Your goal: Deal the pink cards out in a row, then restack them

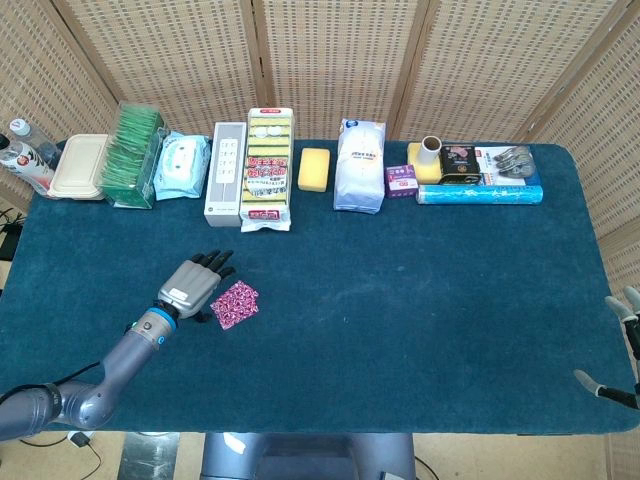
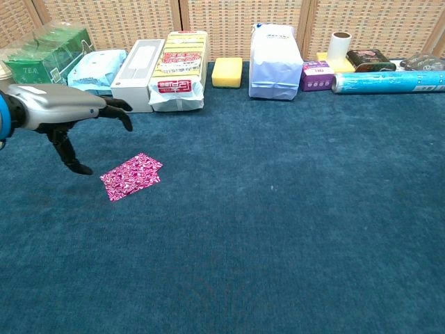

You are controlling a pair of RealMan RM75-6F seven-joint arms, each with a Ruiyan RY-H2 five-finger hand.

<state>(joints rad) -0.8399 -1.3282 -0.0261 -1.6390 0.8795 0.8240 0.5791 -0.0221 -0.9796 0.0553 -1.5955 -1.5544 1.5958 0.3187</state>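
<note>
Pink cards [image 1: 233,303] [image 2: 131,176] flat on worktop [image 1: 420,300], stacked. Left robot hand [image 1: 192,284] [image 2: 59,115] just beside them, fingers spread, empty. Right robot hand [image 1: 622,345] at worktop's edge, grip unclear.

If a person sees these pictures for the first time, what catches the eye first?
The pink cards lie flat on the dark blue table, front left. The left hand hovers beside them, fingers apart, holding nothing. Packaged goods line the far edge, among them a yellow sponge.
</note>
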